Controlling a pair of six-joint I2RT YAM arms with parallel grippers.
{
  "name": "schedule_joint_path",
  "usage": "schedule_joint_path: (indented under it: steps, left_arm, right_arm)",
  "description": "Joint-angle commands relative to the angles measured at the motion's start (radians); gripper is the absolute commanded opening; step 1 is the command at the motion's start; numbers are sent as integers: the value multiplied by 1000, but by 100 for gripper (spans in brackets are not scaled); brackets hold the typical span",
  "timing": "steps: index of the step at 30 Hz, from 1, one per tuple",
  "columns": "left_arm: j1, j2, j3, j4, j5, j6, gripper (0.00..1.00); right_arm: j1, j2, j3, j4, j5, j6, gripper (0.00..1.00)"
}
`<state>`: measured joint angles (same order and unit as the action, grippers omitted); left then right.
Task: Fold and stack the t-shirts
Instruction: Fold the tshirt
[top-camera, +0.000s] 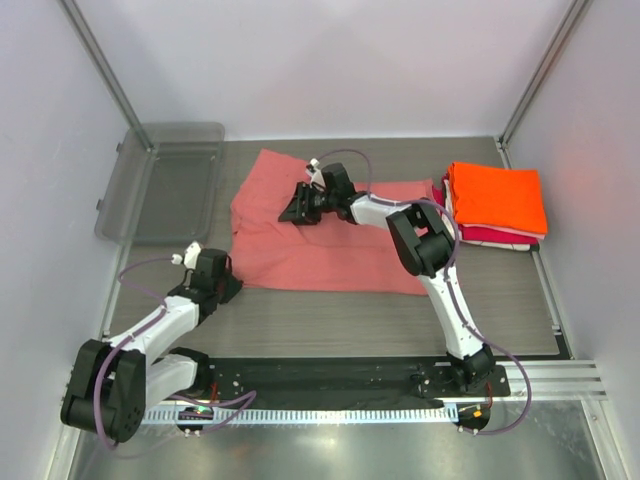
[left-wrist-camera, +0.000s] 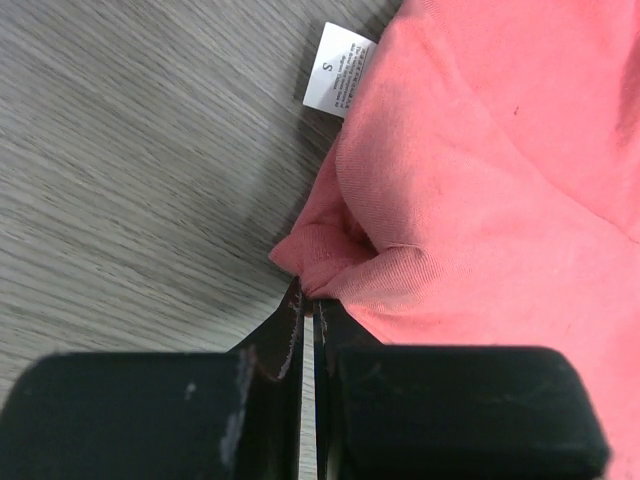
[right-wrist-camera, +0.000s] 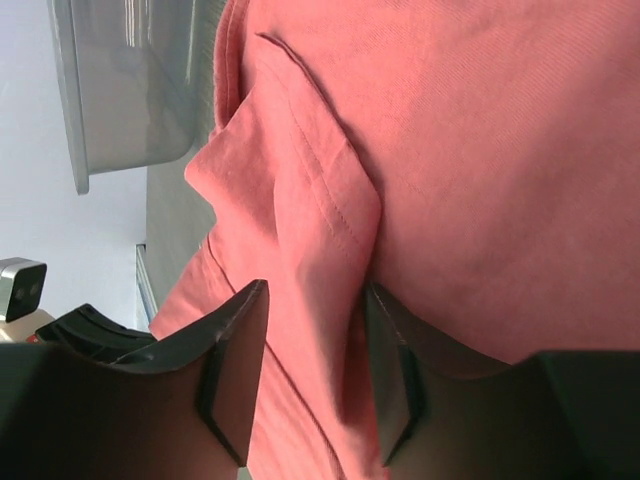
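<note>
The pink shirt lies flat in the middle of the table. The left gripper is pinched tight on its near left corner. The right gripper has its fingers apart around a bump of that shirt, toward the far edge. The orange shirt sits folded by the far right corner

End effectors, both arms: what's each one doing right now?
Left end effector: closed on the salmon-pink t-shirt.
Right end effector: open over a fold of it.
</note>
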<state>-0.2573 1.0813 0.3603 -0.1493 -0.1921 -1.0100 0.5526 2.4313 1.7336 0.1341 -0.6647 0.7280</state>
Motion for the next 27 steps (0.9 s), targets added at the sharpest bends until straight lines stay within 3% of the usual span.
schedule_joint_path:
  steps: [1, 8, 14, 16, 19, 20, 24, 25, 26, 27]
  left_arm:
    - [6, -8, -7, -24, 6, -10, 0]
    - [6, -23, -21, -35, -3, -9, 0]
    - [6, -70, -32, -78, -24, -4, 0]
    - [6, -86, -37, -85, -29, -4, 0]
    - [6, -109, -47, -88, -33, -6, 0]
    - [6, -112, -47, -90, -33, -4, 0]
    - [6, -119, -49, -90, -18, 5, 0]
    - [6, -121, -46, -91, -9, 13, 3]
    - [6, -124, -41, -96, 5, 22, 14]
    - [6, -138, -35, -101, 13, 33, 19]
  right_arm:
    - [13, 26, 76, 22, -50, 37, 47]
    - [10, 57, 147, 85, -30, 96, 20]
    - [-17, -18, 80, 149, 53, 108, 18]
    - [-32, -49, 29, 214, 92, 122, 23]
    - [-42, -98, -52, 233, 117, 107, 57]
    - [-40, -118, -60, 223, 122, 84, 63]
    - [-46, -213, -170, 242, 129, 65, 65]
    - [-51, -241, -231, 240, 128, 59, 65]
    - [-56, -283, -274, 237, 138, 48, 65]
    - [-57, -376, -322, 211, 163, 22, 65]
